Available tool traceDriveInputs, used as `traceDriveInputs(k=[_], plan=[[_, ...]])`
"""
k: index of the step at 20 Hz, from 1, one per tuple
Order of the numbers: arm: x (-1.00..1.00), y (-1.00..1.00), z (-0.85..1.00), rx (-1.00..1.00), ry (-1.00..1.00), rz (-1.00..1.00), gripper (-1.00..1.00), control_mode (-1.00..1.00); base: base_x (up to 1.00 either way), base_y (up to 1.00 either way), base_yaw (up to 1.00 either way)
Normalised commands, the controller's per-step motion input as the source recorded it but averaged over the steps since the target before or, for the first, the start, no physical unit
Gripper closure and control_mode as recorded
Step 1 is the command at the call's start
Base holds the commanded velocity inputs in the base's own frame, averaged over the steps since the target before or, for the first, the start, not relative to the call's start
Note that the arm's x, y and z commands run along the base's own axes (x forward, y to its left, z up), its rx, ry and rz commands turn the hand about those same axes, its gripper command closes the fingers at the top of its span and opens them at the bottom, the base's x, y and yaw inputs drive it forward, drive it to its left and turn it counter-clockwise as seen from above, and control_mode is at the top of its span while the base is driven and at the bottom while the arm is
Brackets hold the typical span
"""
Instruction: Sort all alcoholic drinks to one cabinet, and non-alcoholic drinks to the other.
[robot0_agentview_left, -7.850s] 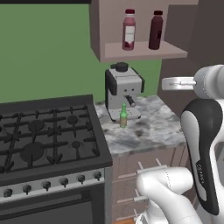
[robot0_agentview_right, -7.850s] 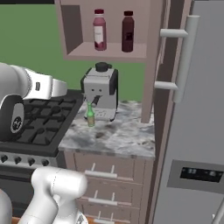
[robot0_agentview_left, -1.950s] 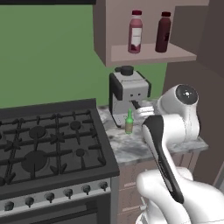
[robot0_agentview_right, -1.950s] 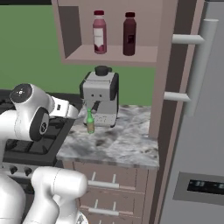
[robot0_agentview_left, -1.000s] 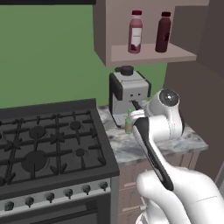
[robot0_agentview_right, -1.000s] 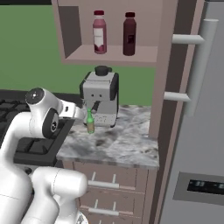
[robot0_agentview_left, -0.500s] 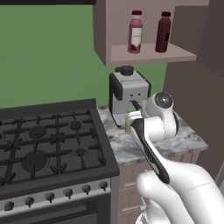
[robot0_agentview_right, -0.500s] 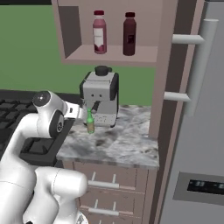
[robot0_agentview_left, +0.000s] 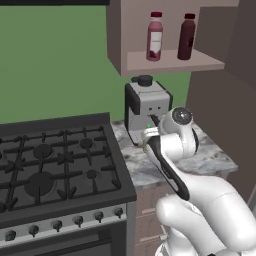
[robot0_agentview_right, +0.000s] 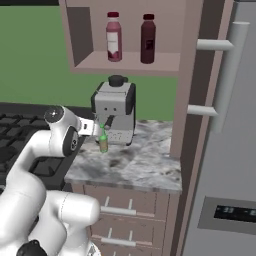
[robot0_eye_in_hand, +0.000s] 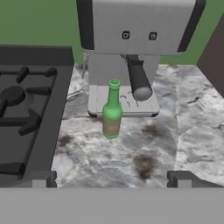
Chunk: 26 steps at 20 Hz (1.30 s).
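Careful: your gripper (robot0_eye_in_hand: 111, 181) is spread wide, holding nothing; the green bottle (robot0_eye_in_hand: 112, 111) (upright, tall-necked) could tip if one finger nudges it off-centre; mind the coffee machine (robot0_eye_in_hand: 138, 33).

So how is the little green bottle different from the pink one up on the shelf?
The green bottle is slim with a long neck; the pink bottle is wider with a short neck. The green one stands on the marble counter by the coffee machine; the pink one sits in the open cabinet. Both stand upright.
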Motion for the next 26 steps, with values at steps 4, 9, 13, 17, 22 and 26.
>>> traceDriveInputs(k=[4, 9, 13, 17, 22, 26], plan=[[0.27, 0.00, -0.14, 0.00, 0.04, 0.00, -1.00, -1.00, 0.00, 0.00, 0.00], [0.26, 0.00, -0.17, 0.00, 0.05, 0.00, -1.00, -1.00, 0.00, 0.00, 0.00], [0.25, 0.00, -0.20, 0.00, 0.05, 0.00, -1.00, -1.00, 0.00, 0.00, 0.00], [0.24, 0.00, -0.20, 0.00, 0.01, 0.01, -1.00, -1.00, 0.00, 0.00, 0.00], [0.22, 0.00, -0.25, 0.00, 0.00, 0.00, -1.00, -1.00, 0.00, 0.00, 0.00], [0.20, 0.00, -0.22, 0.00, 0.00, 0.00, -1.00, -1.00, 0.00, 0.00, 0.00]])
